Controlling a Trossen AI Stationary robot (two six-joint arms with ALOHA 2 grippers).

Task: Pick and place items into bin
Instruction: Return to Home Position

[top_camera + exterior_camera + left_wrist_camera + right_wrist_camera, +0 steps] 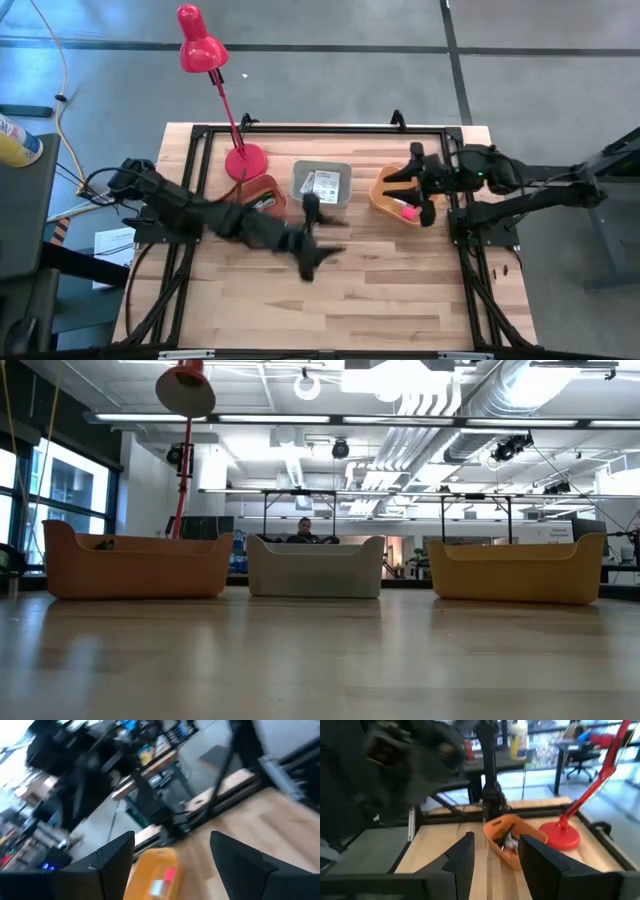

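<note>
The big wooden table (400, 300) had two dark arms reaching over it. The left arm (190, 208) stretched far across, and the left gripper (318, 233) was over the middle of the table. Its fingers (114, 866) were spread wide apart with nothing between them. The right gripper (420, 188) was also spread apart and held nothing.

A tall red lamp (200, 50) stood behind the left arm.

The gray bin (321, 165) sat just past the left gripper, toward the far edge of the table. The white packets (325, 184) (with black print on them) lay inside it. The orange bin (268, 182) sat beside the gray bin, partly hidden under the left arm, with silvery bits (507, 841) in it. The yellow bin (380, 196) sat right under the right gripper, and a tiny pink block (408, 211) lay in it, far below the fingers.
</note>
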